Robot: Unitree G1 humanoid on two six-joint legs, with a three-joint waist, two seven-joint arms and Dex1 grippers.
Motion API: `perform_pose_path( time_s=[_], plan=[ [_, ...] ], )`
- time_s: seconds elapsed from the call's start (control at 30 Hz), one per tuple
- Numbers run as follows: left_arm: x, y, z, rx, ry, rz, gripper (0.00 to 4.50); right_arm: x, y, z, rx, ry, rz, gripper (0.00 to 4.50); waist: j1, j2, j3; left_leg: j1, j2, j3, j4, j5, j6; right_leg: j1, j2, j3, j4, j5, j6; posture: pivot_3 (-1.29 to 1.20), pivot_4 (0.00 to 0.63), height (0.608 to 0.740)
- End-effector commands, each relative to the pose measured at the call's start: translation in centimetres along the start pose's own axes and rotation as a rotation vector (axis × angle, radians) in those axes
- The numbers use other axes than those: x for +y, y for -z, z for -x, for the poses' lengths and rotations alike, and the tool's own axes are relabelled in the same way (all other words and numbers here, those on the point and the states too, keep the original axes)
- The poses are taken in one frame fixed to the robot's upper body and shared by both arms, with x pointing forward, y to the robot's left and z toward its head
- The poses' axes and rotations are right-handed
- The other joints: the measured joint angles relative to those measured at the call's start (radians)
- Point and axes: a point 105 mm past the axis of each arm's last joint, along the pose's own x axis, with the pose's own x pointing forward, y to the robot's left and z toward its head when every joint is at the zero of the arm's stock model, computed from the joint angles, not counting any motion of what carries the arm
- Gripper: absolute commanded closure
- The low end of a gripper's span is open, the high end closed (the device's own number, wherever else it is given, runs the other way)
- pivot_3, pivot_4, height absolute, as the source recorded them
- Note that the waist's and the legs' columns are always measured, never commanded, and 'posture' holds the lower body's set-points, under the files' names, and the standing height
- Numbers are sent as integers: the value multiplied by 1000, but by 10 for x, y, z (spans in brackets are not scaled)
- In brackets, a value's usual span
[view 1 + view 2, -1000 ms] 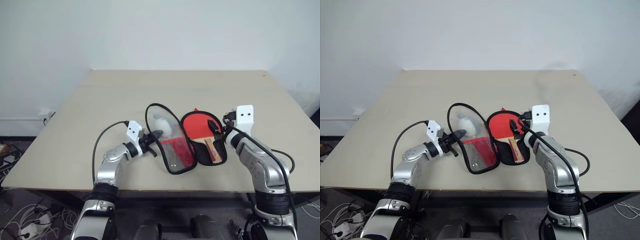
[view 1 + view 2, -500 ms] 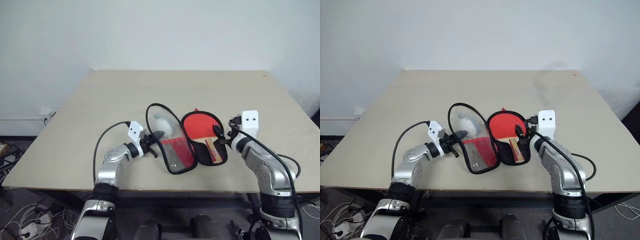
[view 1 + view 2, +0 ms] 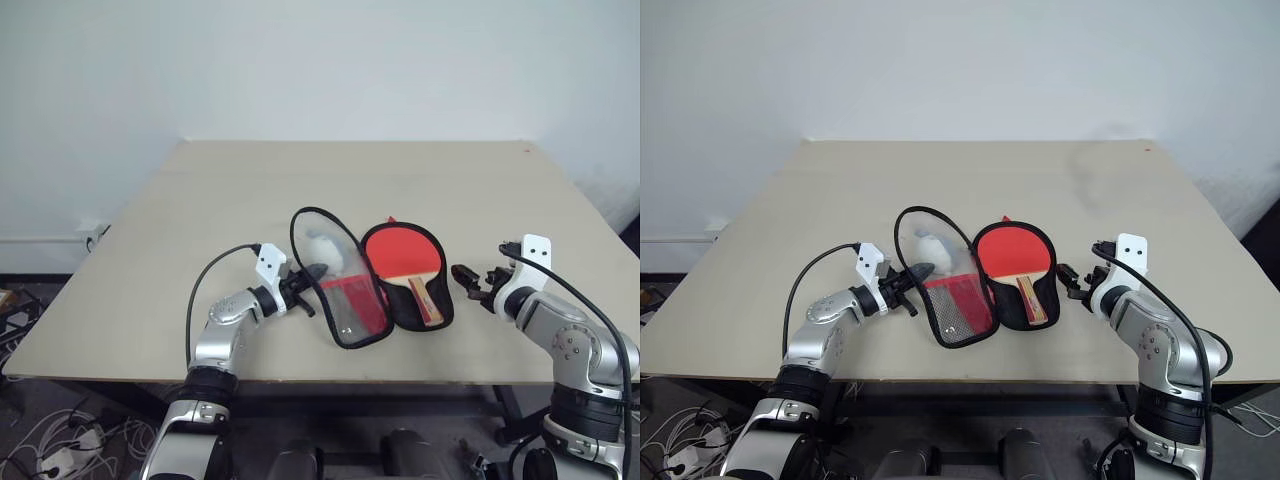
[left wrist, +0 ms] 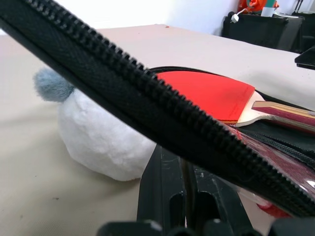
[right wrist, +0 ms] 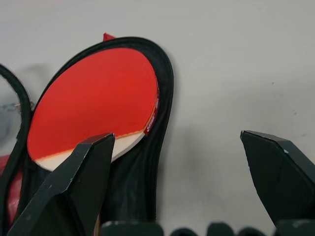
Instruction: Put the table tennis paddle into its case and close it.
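The case (image 3: 345, 310) lies unzipped near the table's front edge, its clear-panelled flap tilted up on the left. The table tennis paddle (image 3: 402, 250) rests in the black-lined right half, red face up and wooden handle (image 3: 425, 300) pointing toward me. My left gripper (image 3: 312, 270) is shut on the flap's left rim, and the zip edge (image 4: 147, 98) crosses just over its fingers (image 4: 162, 191). My right gripper (image 3: 466, 276) hangs open just right of the case, touching nothing. In the right wrist view its fingertips (image 5: 78, 182) frame the case's right edge and bare table.
A small whitish wad (image 3: 322, 248) sits on the table under the raised flap, seen close up as the wad (image 4: 98, 137) in the left wrist view. The beige table (image 3: 350, 180) stretches bare behind the case. Its front edge runs just below both arms.
My right gripper has drawn back to the right and lower, away from the paddle's handle and off the case, still open. The left gripper and the case have stayed put.
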Motion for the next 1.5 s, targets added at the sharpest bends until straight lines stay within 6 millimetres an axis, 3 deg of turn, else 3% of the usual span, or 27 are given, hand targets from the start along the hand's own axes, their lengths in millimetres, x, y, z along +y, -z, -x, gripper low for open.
perform_pose_path(
  time_s=[0.03,0.57,1.1,1.5],
  plan=[
    [7,-7,8,-18,-17,-9,4500,6,-5,4,-6,-54,24,65,-1,0,0,0,0,0,0,0,0,0,0,0,0,0,0,0,0,740],
    [3,-5,13,0,0,3,4500,8,4,8,44,-106,51,65,0,0,0,0,0,0,3,0,0,2,0,0,0,0,0,0,0,740],
    [4,-7,10,-8,-1,-5,4500,17,30,5,115,-145,26,65,0,0,0,0,0,0,5,0,0,2,0,0,0,0,0,0,0,740],
    [3,-7,8,-9,0,-4,4500,22,34,1,124,-152,23,65,0,0,0,0,0,0,5,0,0,2,0,0,0,0,0,0,0,740]
  ],
)
